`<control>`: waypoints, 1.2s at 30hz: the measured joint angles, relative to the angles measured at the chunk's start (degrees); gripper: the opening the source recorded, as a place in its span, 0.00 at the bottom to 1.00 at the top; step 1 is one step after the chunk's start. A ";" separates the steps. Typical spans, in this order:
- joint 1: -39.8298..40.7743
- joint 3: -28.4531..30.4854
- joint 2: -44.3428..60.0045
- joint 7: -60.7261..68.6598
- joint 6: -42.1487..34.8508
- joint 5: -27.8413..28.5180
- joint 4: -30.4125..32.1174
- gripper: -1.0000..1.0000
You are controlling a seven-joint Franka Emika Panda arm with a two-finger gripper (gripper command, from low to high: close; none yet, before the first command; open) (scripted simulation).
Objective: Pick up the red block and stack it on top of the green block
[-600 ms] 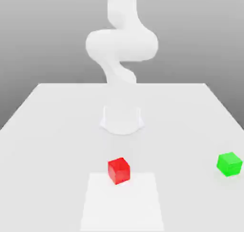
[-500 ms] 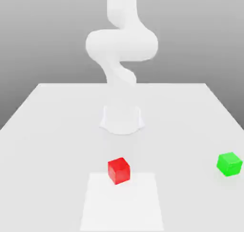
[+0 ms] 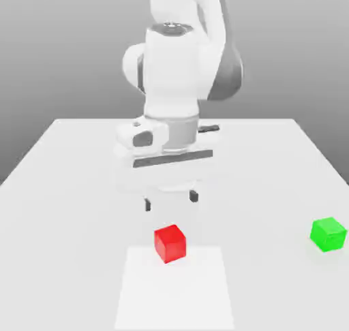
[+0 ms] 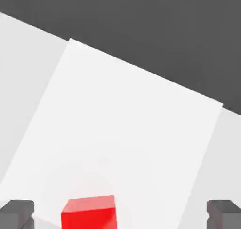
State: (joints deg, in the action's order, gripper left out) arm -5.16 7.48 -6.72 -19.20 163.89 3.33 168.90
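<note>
The pincer (image 3: 171,200) of the Panda arm (image 3: 172,84) hangs above the tabletop (image 3: 68,221), its two fingertips (image 3: 193,196) spread wide with nothing between them. The red cube (image 3: 170,244) rests below, apart from the pincer, over the far edge of a bright white rectangular patch (image 3: 175,289) that runs toward the tabletop's near edge in the exterior view. The hand view has the same cube between the two spread fingertips, nearer one of them and touching neither. The green cube (image 3: 328,234) sits well apart from the red one, near the tabletop's edge at the exterior view's right, with bare tabletop between the two. Its top face carries nothing. Both cubes lie flat on their bases, turned slightly, and look about the same size.
</note>
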 joint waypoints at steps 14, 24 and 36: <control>4.66 -6.43 16.64 6.13 13.99 -7.05 -0.89 0.00; 3.75 -4.00 0.68 2.32 0.25 -1.71 1.28 0.00; -11.80 -13.72 2.48 13.04 -6.95 -5.85 -7.59 0.00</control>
State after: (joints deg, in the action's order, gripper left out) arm -16.96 -6.24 -4.24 -6.16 156.94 -2.52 161.31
